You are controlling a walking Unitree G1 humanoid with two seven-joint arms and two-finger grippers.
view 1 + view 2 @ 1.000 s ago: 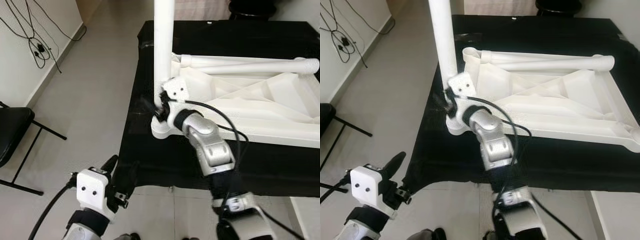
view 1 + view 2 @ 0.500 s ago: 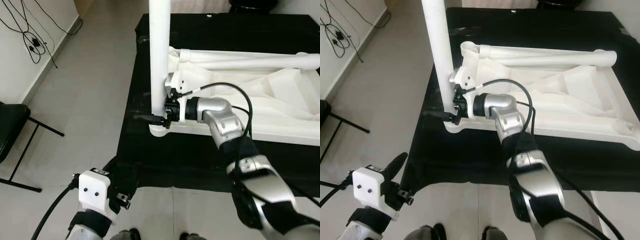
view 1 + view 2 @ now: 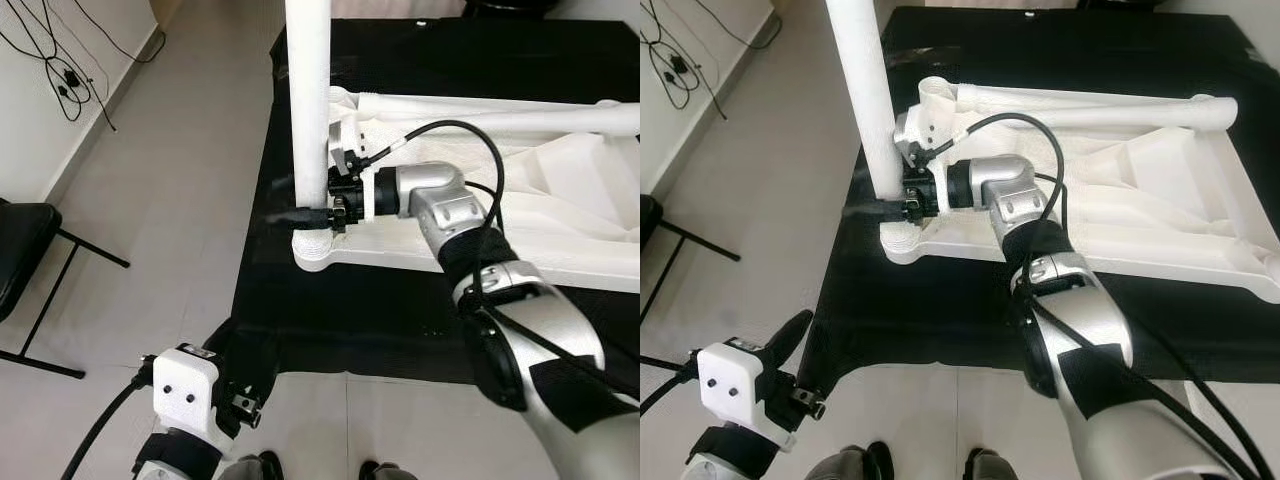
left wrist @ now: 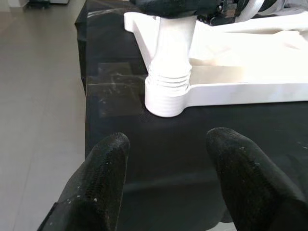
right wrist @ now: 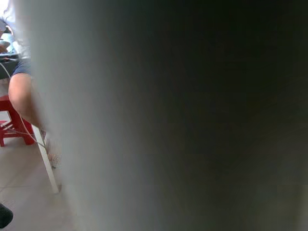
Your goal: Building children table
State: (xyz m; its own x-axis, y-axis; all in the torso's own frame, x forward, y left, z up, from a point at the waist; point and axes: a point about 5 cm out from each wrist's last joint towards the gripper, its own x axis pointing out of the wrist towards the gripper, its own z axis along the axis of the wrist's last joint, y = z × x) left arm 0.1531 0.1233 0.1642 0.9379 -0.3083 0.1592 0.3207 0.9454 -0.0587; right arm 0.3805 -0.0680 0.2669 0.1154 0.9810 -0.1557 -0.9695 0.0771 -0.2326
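Black-covered bench (image 3: 350, 310), right tool (image 3: 318, 214) clamped around upright white table leg (image 3: 309, 110), left tool (image 4: 166, 180) open

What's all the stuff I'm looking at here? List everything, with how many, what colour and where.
Tabletop: one, white, lying underside up on the black cloth.
Upright leg: one, white, standing in the tabletop's near left corner socket.
Loose legs: two, white, lying along the tabletop's far edge.
Black cloth: one, covering the work surface.
Chair: one, black, on the floor at left.
Cables: several, black, against the left wall.
Floor: grey tiles.
Right gripper: silver arm, black fingers around the upright leg's base.
Left gripper: black fingers apart, low before the table edge.
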